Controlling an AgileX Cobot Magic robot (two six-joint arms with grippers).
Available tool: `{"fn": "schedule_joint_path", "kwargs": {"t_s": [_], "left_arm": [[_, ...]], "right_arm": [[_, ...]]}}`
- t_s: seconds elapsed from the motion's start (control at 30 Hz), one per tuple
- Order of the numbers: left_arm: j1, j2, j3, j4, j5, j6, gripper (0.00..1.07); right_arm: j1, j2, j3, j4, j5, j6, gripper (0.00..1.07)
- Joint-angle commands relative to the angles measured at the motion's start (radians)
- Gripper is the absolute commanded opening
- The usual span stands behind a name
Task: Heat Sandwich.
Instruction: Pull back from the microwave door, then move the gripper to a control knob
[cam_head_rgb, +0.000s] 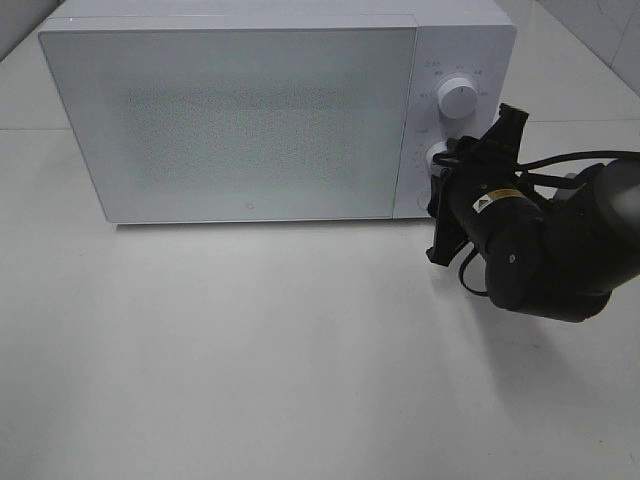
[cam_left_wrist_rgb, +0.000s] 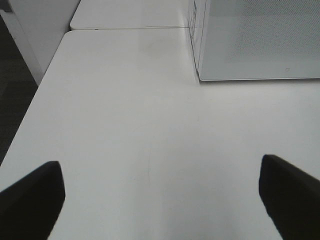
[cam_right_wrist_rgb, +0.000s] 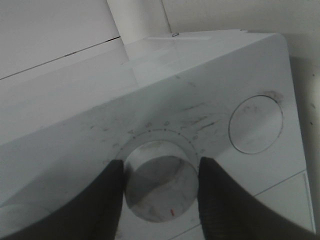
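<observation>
1. Right claw (cam_right_wrist_rgb: 161, 166) sits at the control panel of the white microwave (cam_head_rgb: 250, 120), right of centre in the overhead frame.
2. Its two dark fingers (cam_right_wrist_rgb: 100, 205) are closed against opposite sides of the lower knob (cam_right_wrist_rgb: 160, 192), gripping it at a middling spread.
3. Lower knob shows a small red mark near its edge; fine tick marks ring it on the panel.
4. Upper knob (cam_head_rgb: 457, 98) stands untouched, just above the claw in the overhead frame.
5. Black right arm (cam_head_rgb: 545, 250) occupies the right edge of the overhead frame, with cables running along it.
6. Left claw (cam_left_wrist_rgb: 160, 200) is spread wide with nothing between its tips, hovering over the white counter (cam_left_wrist_rgb: 150, 125); the microwave's near corner lies ahead of it.
7. Microwave fills the upper left and centre of the overhead frame; door shut, its front frosted and speckled.
8. Sandwich: not visible in any view; cannot tell where it lies.
</observation>
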Motion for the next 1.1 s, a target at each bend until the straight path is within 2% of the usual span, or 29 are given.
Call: {"fn": "schedule_joint_path", "kwargs": {"t_s": [0.03, 0.5, 0.6, 0.7, 0.77, 0.83, 1.1], "left_arm": [[0.000, -0.026, 0.003, -0.005, -0.008, 0.000, 1.00], [0.000, -0.026, 0.003, -0.005, -0.008, 0.000, 1.00], [0.000, -0.026, 0.003, -0.005, -0.008, 0.000, 1.00], [0.000, -0.026, 0.003, -0.005, -0.008, 0.000, 1.00], [0.000, -0.026, 0.003, -0.005, -0.008, 0.000, 1.00], [0.000, -0.026, 0.003, -0.005, -0.008, 0.000, 1.00], [0.000, -0.026, 0.003, -0.005, -0.008, 0.000, 1.00]], "right_arm": [[-0.023, -0.021, -0.012, 0.136, -0.206, 0.009, 0.12], [-0.023, -0.021, -0.012, 0.052, -0.208, -0.008, 0.19], [-0.023, -0.021, -0.012, 0.035, -0.208, -0.004, 0.25], [-0.023, -0.021, -0.012, 0.026, -0.208, -0.004, 0.37], [-0.023, -0.021, -0.012, 0.026, -0.208, -0.003, 0.40], [-0.023, -0.021, -0.011, 0.017, -0.209, -0.002, 0.47], [-0.023, -0.021, -0.010, -0.010, -0.216, -0.005, 0.63]]}}
